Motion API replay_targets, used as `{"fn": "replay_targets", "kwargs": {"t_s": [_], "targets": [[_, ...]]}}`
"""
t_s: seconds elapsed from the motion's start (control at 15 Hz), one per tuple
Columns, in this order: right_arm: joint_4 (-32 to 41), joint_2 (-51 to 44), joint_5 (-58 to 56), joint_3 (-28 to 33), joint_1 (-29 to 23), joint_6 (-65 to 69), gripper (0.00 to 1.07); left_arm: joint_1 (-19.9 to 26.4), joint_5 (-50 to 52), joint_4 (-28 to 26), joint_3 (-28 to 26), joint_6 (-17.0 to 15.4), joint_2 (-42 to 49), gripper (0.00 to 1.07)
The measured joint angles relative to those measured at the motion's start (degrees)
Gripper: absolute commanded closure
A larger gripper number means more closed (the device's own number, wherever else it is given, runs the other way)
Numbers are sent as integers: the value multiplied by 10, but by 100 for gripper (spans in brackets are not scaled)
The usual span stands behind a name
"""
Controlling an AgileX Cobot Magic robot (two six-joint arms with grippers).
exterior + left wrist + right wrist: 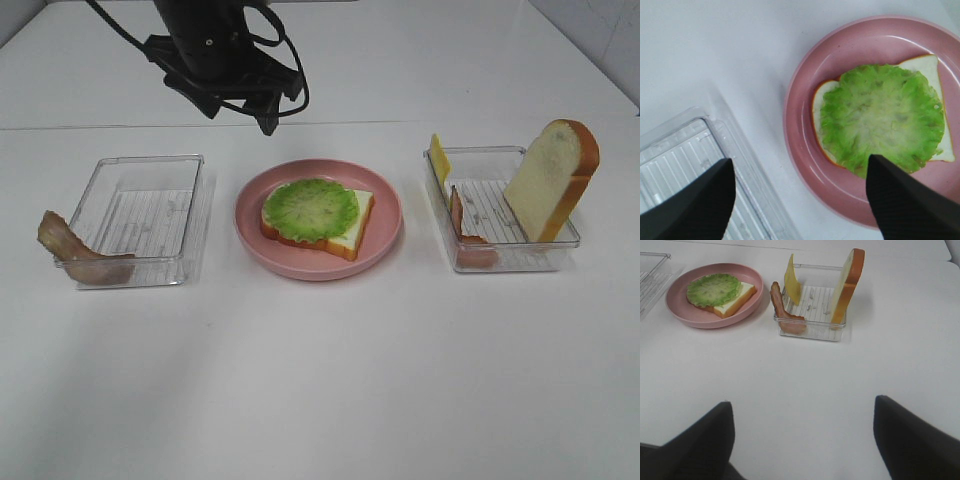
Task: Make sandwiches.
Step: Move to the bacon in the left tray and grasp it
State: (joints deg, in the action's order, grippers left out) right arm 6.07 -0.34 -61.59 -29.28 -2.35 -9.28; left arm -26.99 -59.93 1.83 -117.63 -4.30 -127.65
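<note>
Left pincer (800,197) spread; plate (390,215): lettuce (312,208) on bread (352,236).

Pink plate (388,215) between left tray (150,215) and right tray (488,200)

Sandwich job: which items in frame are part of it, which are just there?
Job: bottom bread slice, lettuce on it, upright bread slice, cheese, left bacon strip, right bacon strip.
Just there: pink plate, left tray, right tray.

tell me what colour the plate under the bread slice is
Plain pink all over. The plate shows best in the left wrist view.
</note>
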Motion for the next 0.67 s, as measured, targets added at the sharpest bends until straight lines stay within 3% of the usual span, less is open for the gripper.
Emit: {"fn": "replay_targets", "kwargs": {"t_s": [0.33, 0.67], "targets": [[0, 0, 0, 0, 0, 0, 34, 42, -93, 5, -1, -25, 35, 36], [0, 0, 0, 0, 0, 0, 34, 68, -95, -52, 11, -25, 49, 36]]}}
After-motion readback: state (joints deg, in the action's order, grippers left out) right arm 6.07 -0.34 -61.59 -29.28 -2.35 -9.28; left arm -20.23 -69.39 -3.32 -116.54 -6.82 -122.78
